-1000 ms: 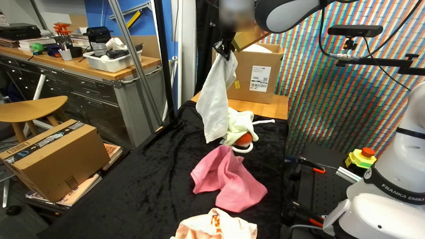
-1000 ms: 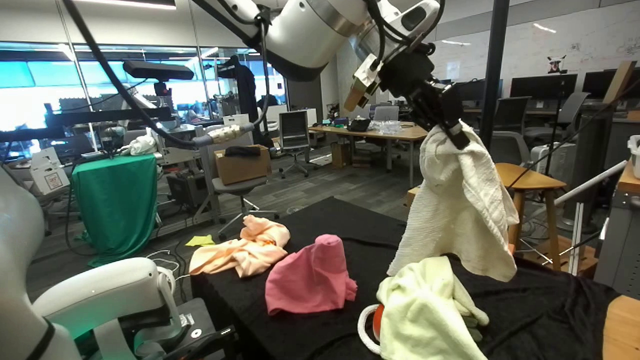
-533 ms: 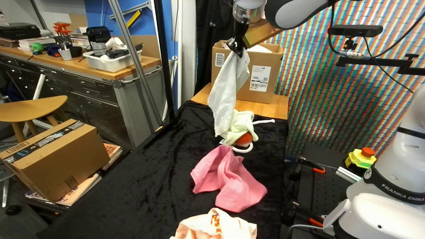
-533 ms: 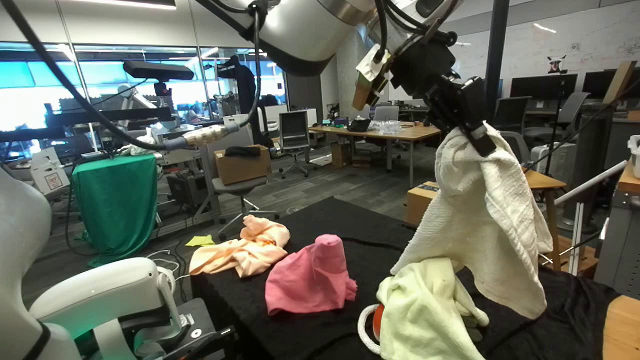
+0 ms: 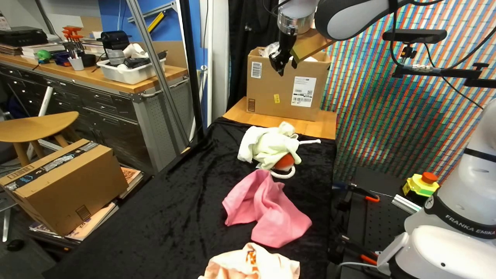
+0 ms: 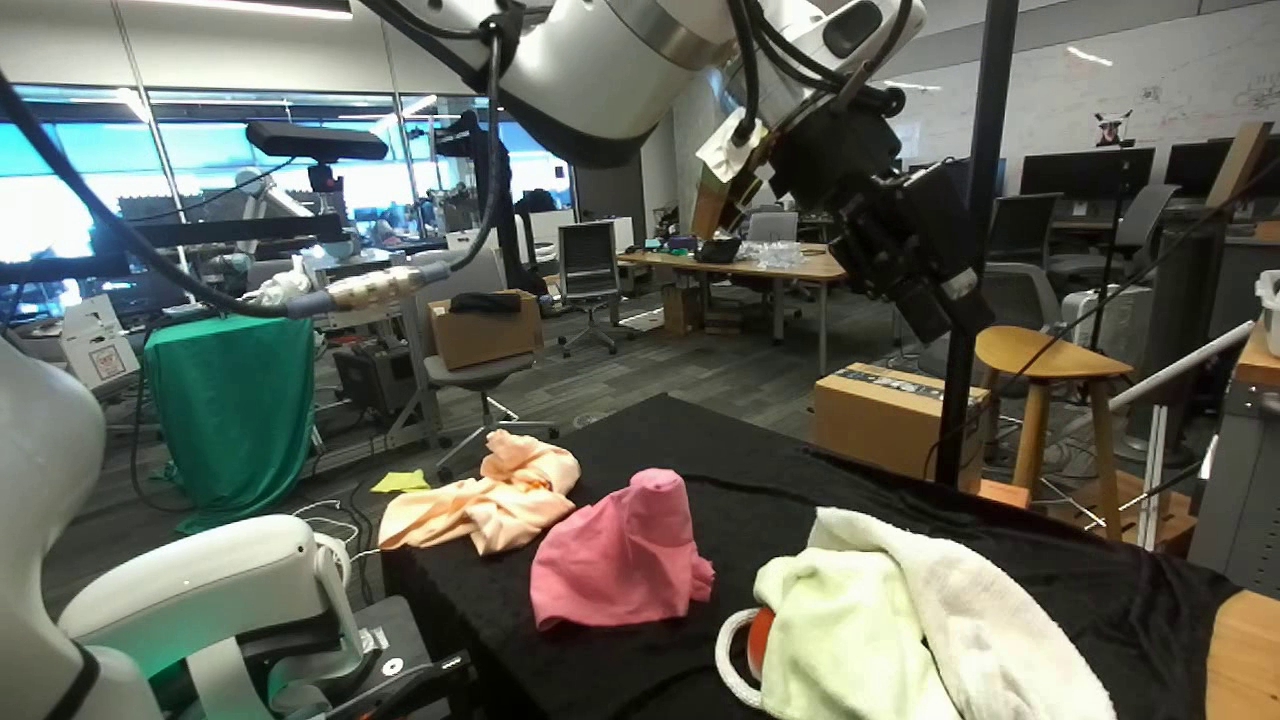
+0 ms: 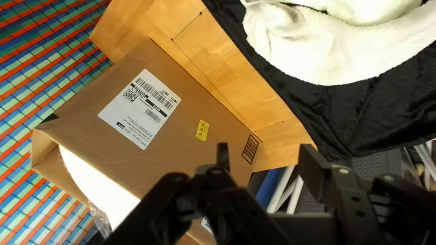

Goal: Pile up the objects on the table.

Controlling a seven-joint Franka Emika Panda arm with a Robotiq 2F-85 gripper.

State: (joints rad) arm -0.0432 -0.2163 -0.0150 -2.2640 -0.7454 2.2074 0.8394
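Note:
A white cloth [image 6: 1000, 620] lies partly on and partly beside a pale green cloth [image 6: 850, 630] at one end of the black-covered table. In the wrist view the white cloth [image 7: 327, 51] and an edge of the pale green cloth [image 7: 368, 10] show at the top. From under the green cloth peek a red-orange round thing [image 5: 285, 162] and a white rope loop [image 5: 285, 175]. Beside this heap is a crumpled pink cloth [image 5: 267, 209]; a peach cloth [image 6: 500, 490] lies farther along. My gripper [image 7: 264, 160] hangs high above the heap, jaws apart, nothing between them.
A cardboard box [image 5: 288, 89] stands on a wooden board [image 5: 325, 124] at the table's end, behind the gripper in an exterior view. A black upright pole [image 6: 975, 240] rises past the table edge. Black cloth [image 5: 166, 224] covers the table.
The white cloth, hanging from the shut gripper before, has dropped onto the pale green cloth. The jaws have opened. Over the last second the arm shifted towards the cardboard box side.

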